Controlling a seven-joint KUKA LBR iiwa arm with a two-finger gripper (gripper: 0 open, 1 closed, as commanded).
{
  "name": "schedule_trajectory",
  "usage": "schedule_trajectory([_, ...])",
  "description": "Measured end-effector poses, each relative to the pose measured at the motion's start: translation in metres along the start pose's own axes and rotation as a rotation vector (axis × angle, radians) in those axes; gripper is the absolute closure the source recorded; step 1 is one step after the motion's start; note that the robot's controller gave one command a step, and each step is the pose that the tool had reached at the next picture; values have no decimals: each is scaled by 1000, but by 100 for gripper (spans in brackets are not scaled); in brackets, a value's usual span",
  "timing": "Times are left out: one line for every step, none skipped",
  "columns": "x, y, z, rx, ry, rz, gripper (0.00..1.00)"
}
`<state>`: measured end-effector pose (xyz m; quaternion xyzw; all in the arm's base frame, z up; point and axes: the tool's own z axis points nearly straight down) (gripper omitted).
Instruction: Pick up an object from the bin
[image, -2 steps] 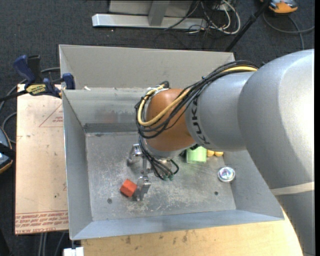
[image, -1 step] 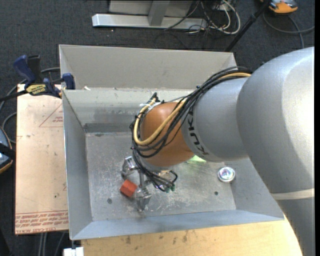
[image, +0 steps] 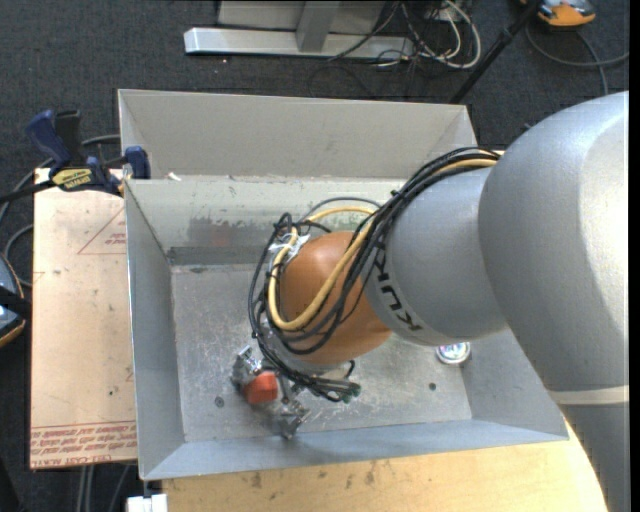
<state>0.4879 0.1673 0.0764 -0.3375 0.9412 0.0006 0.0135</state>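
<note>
A small red object (image: 262, 388), rounded and about as wide as it is tall, lies on the floor of the grey metal bin (image: 150, 300), in the near-left part, close to the front wall. The gripper (image: 266, 396) is down at floor level around it. Its two metal fingers (image: 243, 370) are spread, one on the upper-left side of the red object and one on the lower-right. The gap between them is wider than the object, which sits nearer the upper-left finger. Whether that finger touches it cannot be told. Above the gripper the orange cover (image: 325, 300) of the wrist is wrapped by black and yellow cables (image: 300, 322). The thick grey arm (image: 470, 260) reaches in from the right. A small round silvery piece (image: 452, 352) lies well apart on the floor, by the right wall.
</note>
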Motion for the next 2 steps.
schedule_trajectory([3,1,0,-4,12,1,100])
schedule_trajectory([-7,8,-169,-6,14,-107,100])
